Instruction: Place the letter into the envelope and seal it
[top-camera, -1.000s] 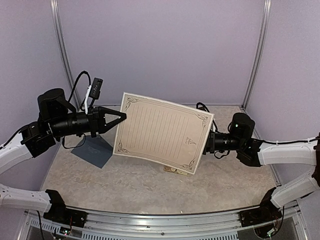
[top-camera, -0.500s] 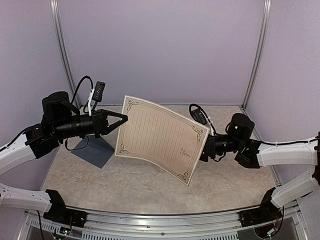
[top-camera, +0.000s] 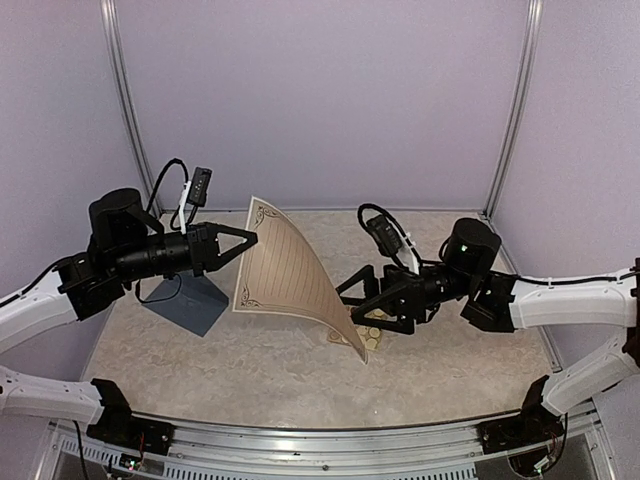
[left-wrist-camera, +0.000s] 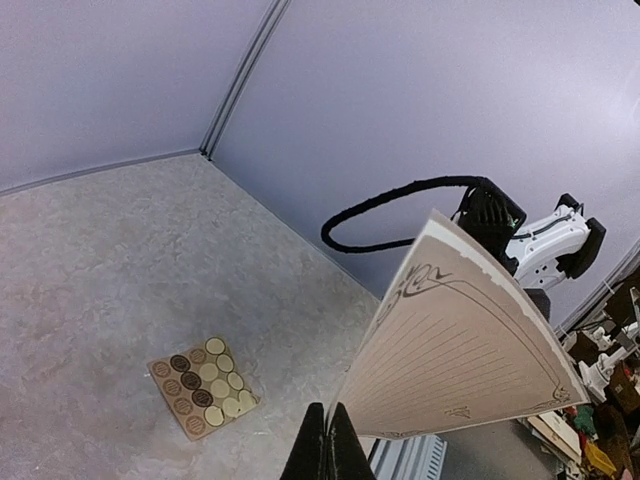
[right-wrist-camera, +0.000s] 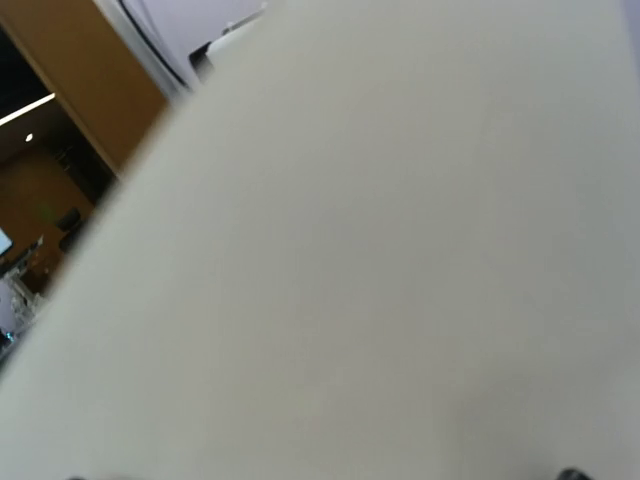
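Note:
The letter (top-camera: 290, 275), beige with an ornate dark border, hangs in the air and curves down to the right. My left gripper (top-camera: 247, 240) is shut on its left edge; the left wrist view shows the closed jaws (left-wrist-camera: 326, 445) pinching the sheet (left-wrist-camera: 470, 350). My right gripper (top-camera: 352, 305) is open just right of the sheet's lower corner and holds nothing. The sheet's plain white back (right-wrist-camera: 380, 250) fills the right wrist view and hides the fingers there. The slate blue-grey envelope (top-camera: 188, 300) lies on the table under the left arm.
A small tan sheet of round gold and brown stickers (top-camera: 370, 338) lies on the table below the right gripper, and also shows in the left wrist view (left-wrist-camera: 203, 385). Purple walls enclose the back and sides. A metal rail (top-camera: 320, 450) runs along the near edge.
My right gripper has let go of the letter's right edge and opened. The letter has swung and curled leftward and now hangs from the left gripper alone.

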